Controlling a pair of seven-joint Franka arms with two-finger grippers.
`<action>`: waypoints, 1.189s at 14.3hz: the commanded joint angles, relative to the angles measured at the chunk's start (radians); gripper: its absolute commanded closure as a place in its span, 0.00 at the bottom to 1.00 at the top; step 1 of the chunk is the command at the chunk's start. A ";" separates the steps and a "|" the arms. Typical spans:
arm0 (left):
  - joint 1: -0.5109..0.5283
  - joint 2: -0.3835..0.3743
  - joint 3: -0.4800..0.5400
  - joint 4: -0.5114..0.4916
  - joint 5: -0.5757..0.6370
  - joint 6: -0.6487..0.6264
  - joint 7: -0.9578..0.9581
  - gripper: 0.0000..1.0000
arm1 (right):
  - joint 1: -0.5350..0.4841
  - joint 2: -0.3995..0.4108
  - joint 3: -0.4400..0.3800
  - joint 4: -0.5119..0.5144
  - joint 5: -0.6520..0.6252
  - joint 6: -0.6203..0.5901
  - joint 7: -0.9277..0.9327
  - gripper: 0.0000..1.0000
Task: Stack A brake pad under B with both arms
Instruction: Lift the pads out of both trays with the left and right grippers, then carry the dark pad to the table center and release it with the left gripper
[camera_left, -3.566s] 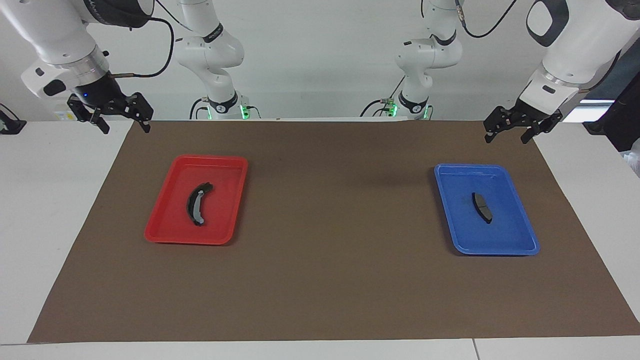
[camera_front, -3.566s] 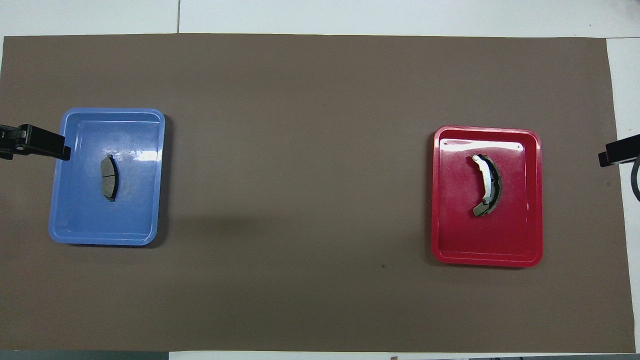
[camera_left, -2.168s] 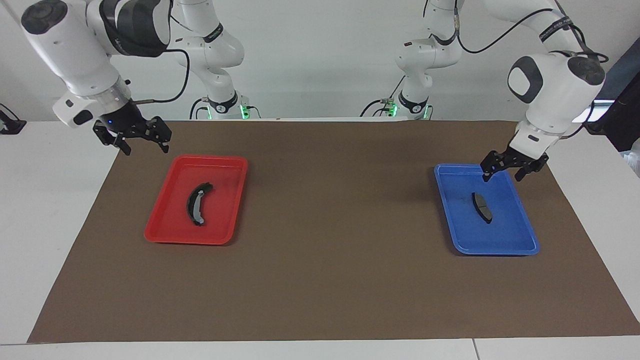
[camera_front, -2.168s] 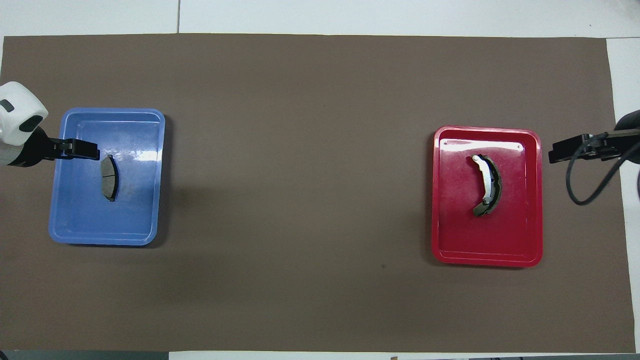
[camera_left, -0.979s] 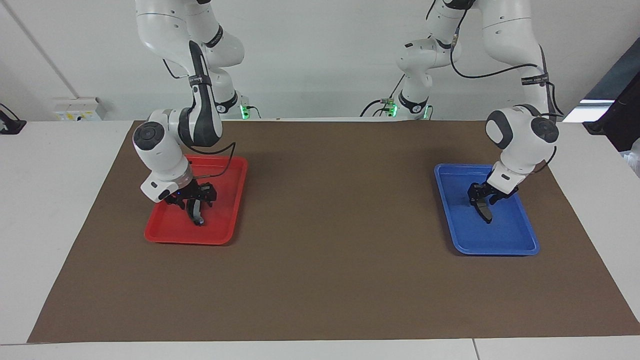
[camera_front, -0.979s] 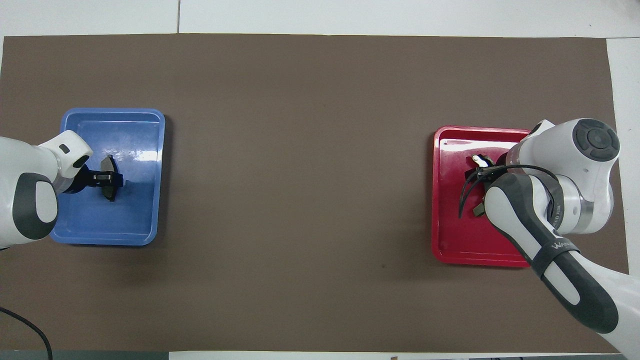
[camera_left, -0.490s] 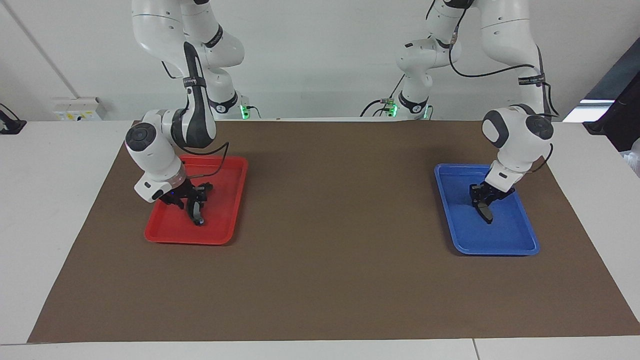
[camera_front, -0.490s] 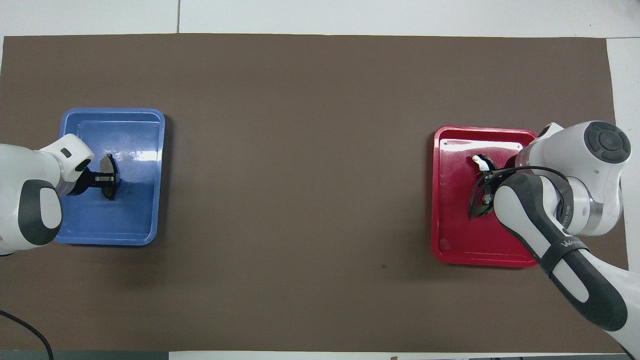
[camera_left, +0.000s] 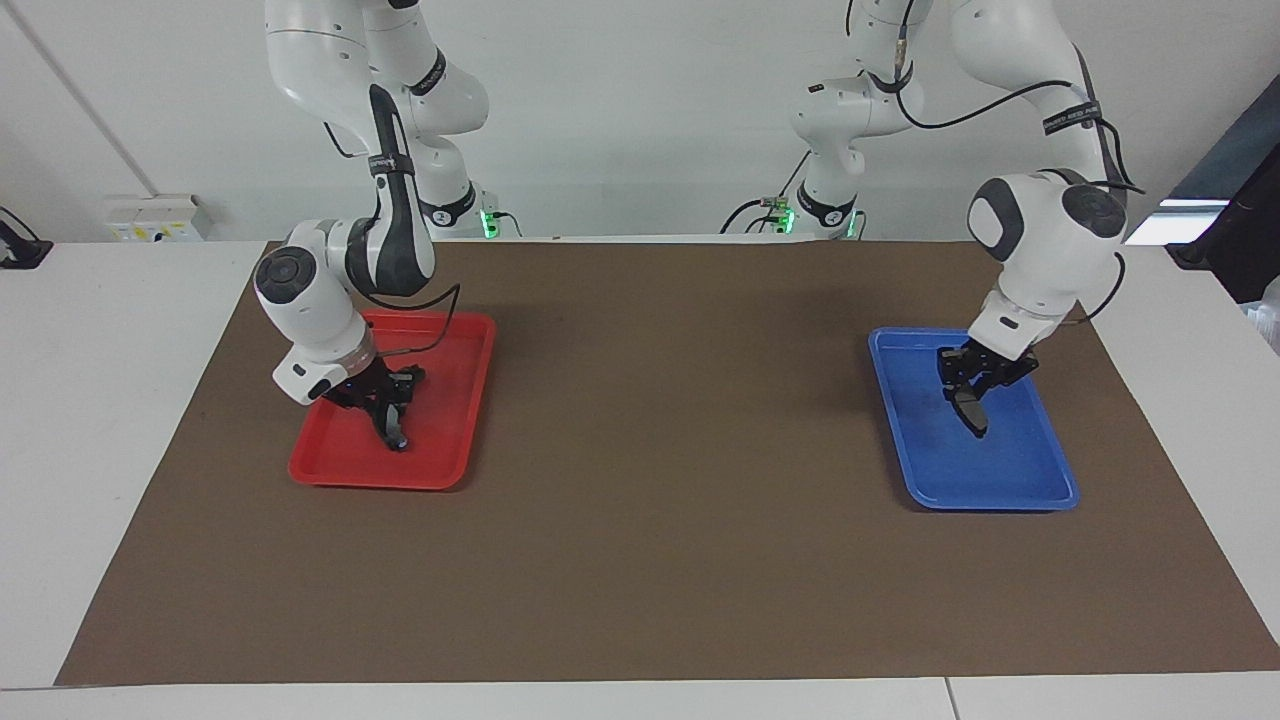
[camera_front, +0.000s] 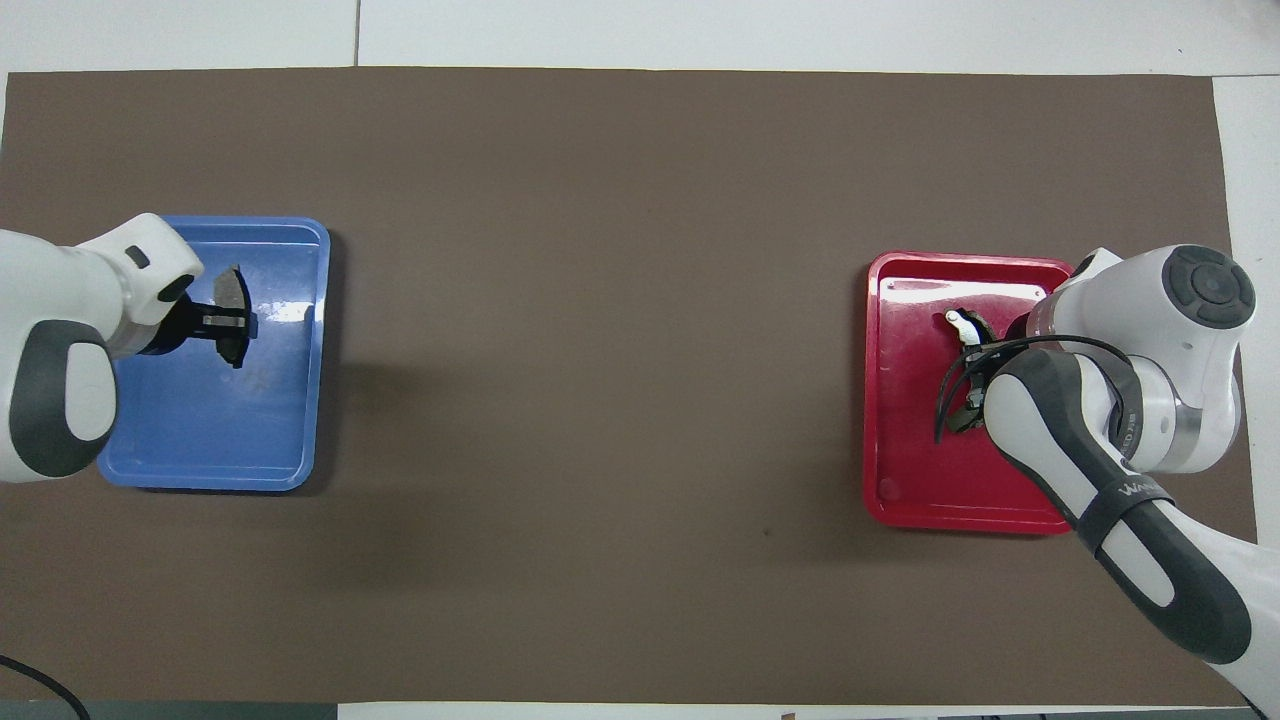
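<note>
The A brake pad (camera_left: 975, 415), short and dark, hangs in my left gripper (camera_left: 972, 393), which is shut on it and holds it just above the blue tray (camera_left: 1000, 500). In the overhead view the pad (camera_front: 233, 290) and left gripper (camera_front: 222, 320) are over the blue tray (camera_front: 200, 480). B (camera_left: 398, 435), the long arched pad with one pale tip, lies in the red tray (camera_left: 370, 478). My right gripper (camera_left: 388, 402) is down on its middle and shut on it. From overhead both B's pale tip (camera_front: 960, 322) and its dark end show beside the right gripper.
Both trays sit on a brown mat (camera_left: 680, 450), the red tray (camera_front: 900, 400) toward the right arm's end and the blue one toward the left arm's end. The broad stretch of mat between the trays is bare.
Both arms came down into their trays and closed on the pads. In the last half second my left gripper has lifted the A brake pad off the blue tray; the right gripper has stayed put.
</note>
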 joint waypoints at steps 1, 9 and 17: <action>-0.169 0.016 0.007 0.007 0.002 -0.003 -0.130 0.99 | -0.010 -0.018 0.004 0.021 0.006 -0.032 -0.031 1.00; -0.535 0.258 0.008 0.155 0.002 0.105 -0.548 0.99 | -0.004 -0.023 0.004 0.274 0.002 -0.305 -0.063 1.00; -0.598 0.312 0.007 0.142 0.003 0.183 -0.567 0.25 | -0.021 -0.023 0.004 0.366 0.002 -0.418 -0.068 1.00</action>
